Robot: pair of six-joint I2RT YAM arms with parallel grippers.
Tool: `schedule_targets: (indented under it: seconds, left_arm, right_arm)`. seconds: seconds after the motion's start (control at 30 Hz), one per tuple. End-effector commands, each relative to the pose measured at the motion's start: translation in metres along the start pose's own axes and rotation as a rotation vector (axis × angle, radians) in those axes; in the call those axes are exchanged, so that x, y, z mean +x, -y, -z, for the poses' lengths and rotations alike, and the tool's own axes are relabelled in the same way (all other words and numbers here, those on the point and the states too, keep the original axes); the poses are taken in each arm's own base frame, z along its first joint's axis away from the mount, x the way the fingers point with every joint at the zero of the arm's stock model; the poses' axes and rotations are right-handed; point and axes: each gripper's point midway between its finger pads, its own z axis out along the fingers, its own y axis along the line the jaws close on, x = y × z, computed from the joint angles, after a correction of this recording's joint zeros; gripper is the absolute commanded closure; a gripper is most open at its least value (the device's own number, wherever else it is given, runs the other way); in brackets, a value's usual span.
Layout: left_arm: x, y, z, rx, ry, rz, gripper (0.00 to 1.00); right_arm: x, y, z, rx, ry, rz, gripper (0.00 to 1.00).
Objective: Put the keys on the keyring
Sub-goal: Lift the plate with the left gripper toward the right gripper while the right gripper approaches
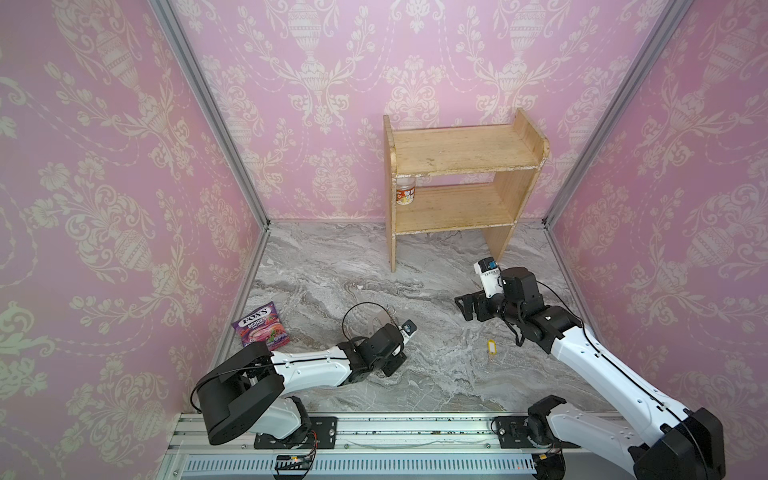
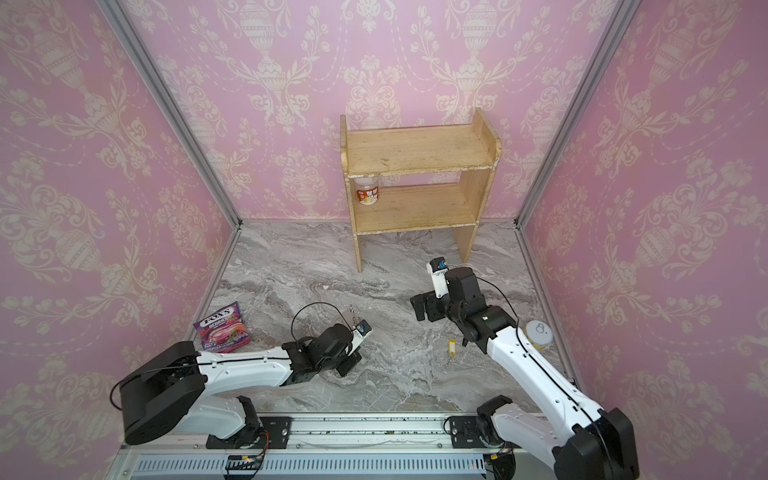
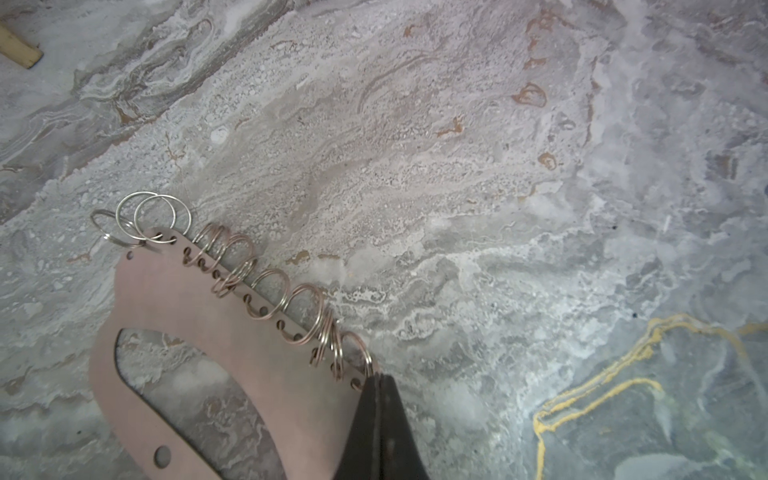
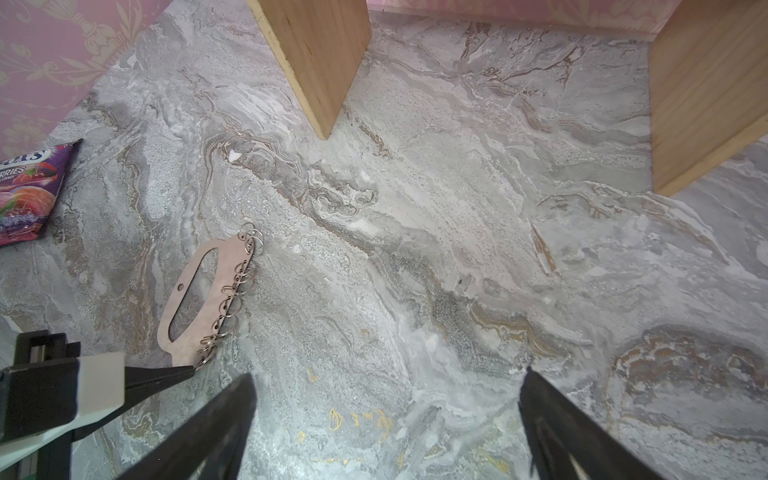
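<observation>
My left end effector (image 3: 377, 380) is clamped shut on a corner of the keyring (image 3: 199, 307), left on the bench (image 1: 415, 374). The right end effector (image 4: 388, 374) gapes empty — next, I reckon, it takes the keyring from the left one.

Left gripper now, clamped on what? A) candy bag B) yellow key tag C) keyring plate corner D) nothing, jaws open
C: in the left wrist view the left gripper is shut on a corner of the keyring, beside the last ring; the keys lie apart, untouched.
</observation>
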Motion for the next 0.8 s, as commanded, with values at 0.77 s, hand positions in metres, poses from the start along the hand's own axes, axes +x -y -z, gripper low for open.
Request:
schedule_targets:
  seconds: [0.77]
  left_arm:
    - [-0.184, 0.017, 0.173, 0.19, 0.62, -0.242, 1.0]
  right_arm:
    - [-0.042, -0.123, 0.095, -0.632, 0.402, 0.377, 0.19]
